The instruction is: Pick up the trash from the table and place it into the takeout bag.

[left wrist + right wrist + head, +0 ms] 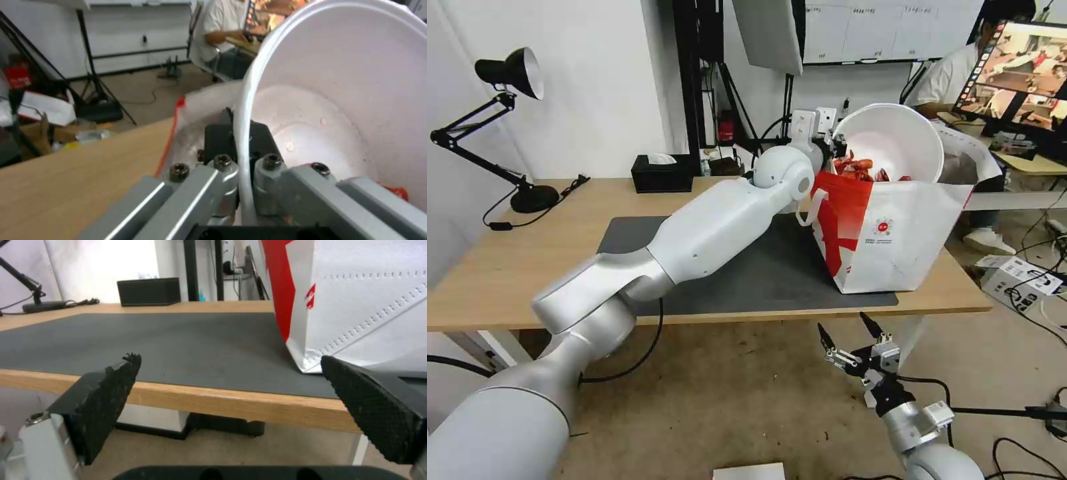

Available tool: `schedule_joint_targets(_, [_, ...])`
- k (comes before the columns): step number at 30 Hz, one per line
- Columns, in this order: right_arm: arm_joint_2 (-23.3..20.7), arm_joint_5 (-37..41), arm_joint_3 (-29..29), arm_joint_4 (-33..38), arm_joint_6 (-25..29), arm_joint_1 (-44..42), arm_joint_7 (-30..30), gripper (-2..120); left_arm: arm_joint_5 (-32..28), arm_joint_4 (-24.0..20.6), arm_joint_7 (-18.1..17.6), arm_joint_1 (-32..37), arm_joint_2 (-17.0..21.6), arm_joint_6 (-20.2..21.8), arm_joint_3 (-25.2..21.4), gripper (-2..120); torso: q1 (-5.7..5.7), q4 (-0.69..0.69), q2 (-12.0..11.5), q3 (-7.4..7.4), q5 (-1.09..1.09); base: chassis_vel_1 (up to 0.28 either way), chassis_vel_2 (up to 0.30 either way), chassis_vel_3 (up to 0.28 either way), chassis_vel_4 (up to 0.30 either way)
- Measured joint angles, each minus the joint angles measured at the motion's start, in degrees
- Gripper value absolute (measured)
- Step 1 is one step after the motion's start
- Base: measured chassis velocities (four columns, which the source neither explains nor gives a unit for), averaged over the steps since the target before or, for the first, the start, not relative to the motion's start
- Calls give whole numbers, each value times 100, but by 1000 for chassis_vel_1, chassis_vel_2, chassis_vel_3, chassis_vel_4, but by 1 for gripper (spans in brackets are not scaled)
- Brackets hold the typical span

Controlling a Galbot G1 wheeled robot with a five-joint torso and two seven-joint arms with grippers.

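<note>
The left claw (831, 141) is raised over the mouth of the takeout bag (907, 233), pinching the rim of the white round bowl (894, 143) between its fingers; the left wrist view shows that thin white rim (244, 140) running straight down between the two black pads, one pad inside the bowl and one outside. The bowl is tipped steeply on its side, its open face turned toward the robot, with the red crayfish shells (860, 168) heaped at its low edge just beside the claw, at the bag's mouth. A few red bits (396, 191) cling to the bowl's inner wall close to the claw. The bag stands upright on the bench (507, 267) directly under the claw, its base partly on the dark grey mat (774, 273), a white loop handle (812, 207) hanging on the side that faces the left arm. The black tissue box (662, 173) sits well apart from the claw, off past the arm's elbow toward the back of the bench. The right claw (854, 341) waits low, just off the front edge of the bench and in front of the bag, its fingers spread wide with nothing between them; from its own camera the black pads (111, 396) frame the bench edge, the mat and the bag's lower corner (311, 363).
</note>
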Motion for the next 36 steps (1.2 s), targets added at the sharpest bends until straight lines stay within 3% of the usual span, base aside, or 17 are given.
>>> schedule_joint_targets(8, [0,0,0,0,0,0,0,100,-52,57,74,-23,-16,569,123,0,0,0,0,0,0,0,0,0,0])
schedule_joint_targets(18, [0,0,0,0,0,0,0,100,-185,63,218,-17,-3,752,117,0,0,0,0,0,0,0,0,0,0])
schedule_joint_targets(27, [0,0,0,0,0,0,0,100,-494,12,195,16,-11,1069,25,32,0,0,0,0,0,0,0,0,0])
schedule_joint_targets(36, [0,0,0,0,0,0,0,100,-513,-30,222,1,9,1106,5,63,0,-1,0,0,0,0,0,0,0])
